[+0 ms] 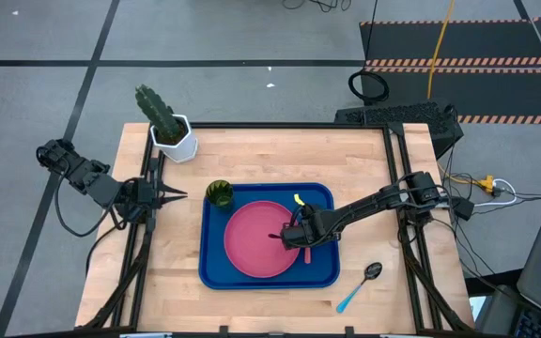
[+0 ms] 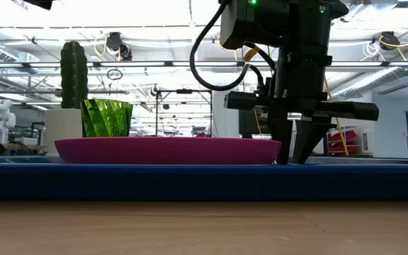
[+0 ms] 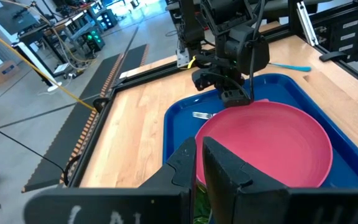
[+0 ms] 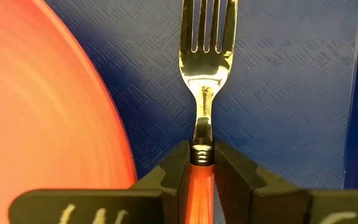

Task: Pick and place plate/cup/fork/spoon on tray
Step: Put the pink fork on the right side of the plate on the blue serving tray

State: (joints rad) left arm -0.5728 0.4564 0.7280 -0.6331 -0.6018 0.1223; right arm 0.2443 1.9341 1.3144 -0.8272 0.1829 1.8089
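Observation:
The pink-red plate (image 1: 256,242) lies in the blue tray (image 1: 216,274). The green cup (image 1: 219,193) stands in the tray's far left corner. The fork (image 4: 207,56) lies flat on the tray floor just right of the plate, tines toward the far edge. My right gripper (image 4: 202,168) stands over the fork, pointing steeply down. The blue-handled spoon (image 1: 358,287) lies on the wood, off the tray's near right corner. My left gripper (image 1: 181,195) hangs shut at the table's left side, above the wood, holding nothing. My right gripper has the fork's pink handle (image 4: 202,182) between its two fingers, just behind the metal neck. The fingers come from above, pointing steeply down, and lie across the handle. The fork rests flat on the tray floor, its tines (image 3: 201,115) sticking out past the fingers.
A white pot with a cactus (image 1: 169,131) stands at the table's far left corner. Black frame rails (image 1: 397,178) run along the left and right table edges. Bare wood lies near and far of the tray.

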